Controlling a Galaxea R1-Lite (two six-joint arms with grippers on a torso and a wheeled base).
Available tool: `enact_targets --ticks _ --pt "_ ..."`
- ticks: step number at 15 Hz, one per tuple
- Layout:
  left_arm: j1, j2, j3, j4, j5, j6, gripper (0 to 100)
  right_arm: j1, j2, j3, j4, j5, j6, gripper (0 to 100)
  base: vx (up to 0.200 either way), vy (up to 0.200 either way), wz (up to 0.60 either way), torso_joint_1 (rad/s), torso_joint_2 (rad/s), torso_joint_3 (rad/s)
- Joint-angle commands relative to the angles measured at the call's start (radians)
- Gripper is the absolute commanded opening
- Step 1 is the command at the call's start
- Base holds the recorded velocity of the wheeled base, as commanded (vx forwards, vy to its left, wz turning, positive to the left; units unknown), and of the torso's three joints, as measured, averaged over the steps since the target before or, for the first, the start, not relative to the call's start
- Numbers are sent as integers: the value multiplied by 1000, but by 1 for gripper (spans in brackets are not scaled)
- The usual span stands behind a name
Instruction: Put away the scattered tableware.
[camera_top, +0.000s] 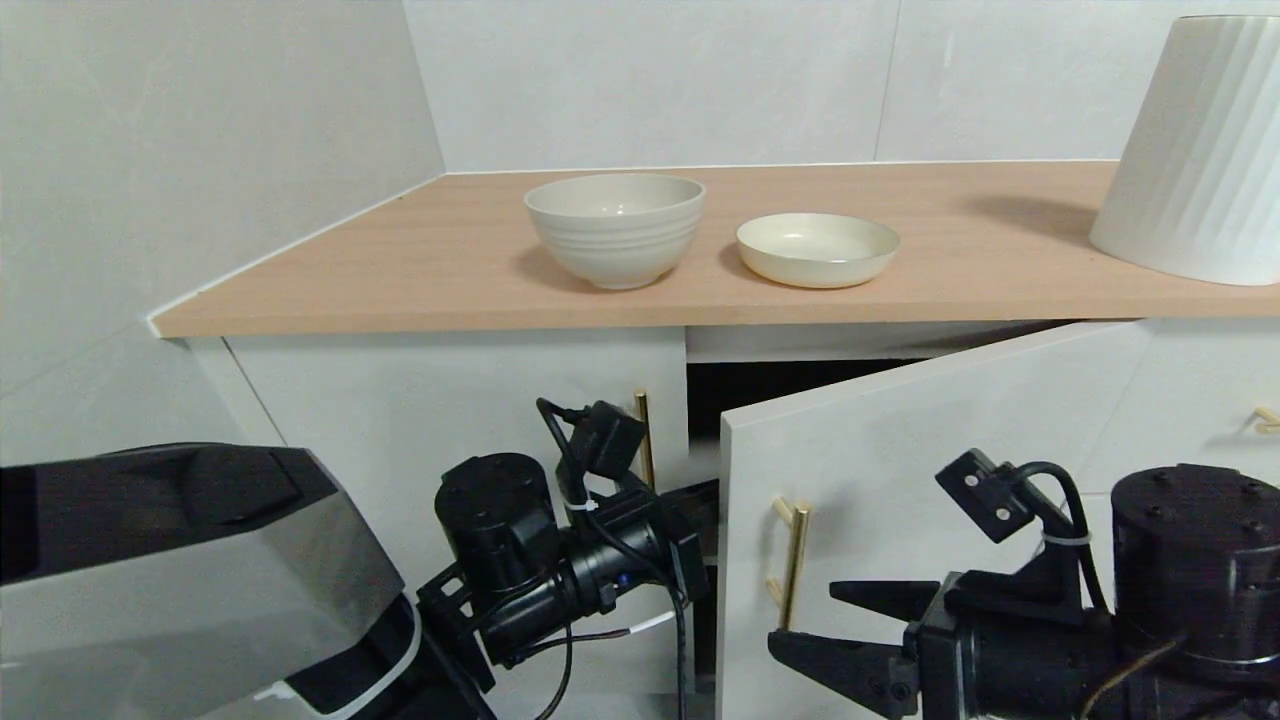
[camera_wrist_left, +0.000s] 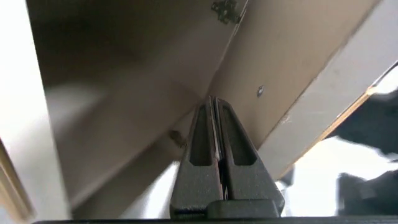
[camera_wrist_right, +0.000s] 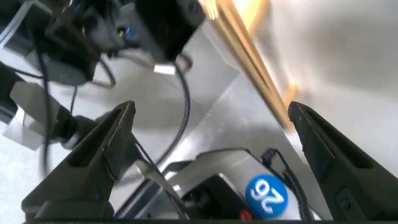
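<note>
A deep cream bowl and a shallow cream dish stand side by side on the wooden countertop. Below them, the white cabinet door is swung partly open. My left gripper is shut with nothing in it, and its tips are pushed into the gap behind that door, against its inner face. My right gripper is open and empty, low in front of the door, just beside the gold handle. That handle runs past the spread fingers in the right wrist view.
A tall white ribbed shade stands on the right end of the countertop. Walls close in the counter at the left and back. The left cabinet door is closed, with its own gold handle. Another handle is at far right.
</note>
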Motion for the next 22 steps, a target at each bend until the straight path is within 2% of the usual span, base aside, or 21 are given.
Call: enact_targets --ticks 1,2,3,5,8,16,22 --pt "2 25 -31 18 3 33 0 12 -68 52 0 -37 -1 100 0 0 0 0 0 0" --pt "2 22 -35 21 3 41 0 16 -72 58 0 -50 -1 100 0 0 0 0 0 0" --pt "4 7 -42 44 3 67 0 23 -78 66 6 -113 -7 100 0 0 0 0 0 0" --pt "4 -26 -67 126 3 88 0 26 -109 64 118 -197 -68 100 0 0 0 0 0 0" --pt "4 -18 -93 146 4 128 0 42 -178 46 215 -195 -85 100 0 0 0 0 0 0" --pt "-2 5 -96 136 53 124 0 47 -198 46 218 -197 -91 100 0 0 0 0 0 0" --pt "-18 16 -96 129 53 122 0 47 -198 49 218 -197 -102 100 -200 0 0 2 4 4"
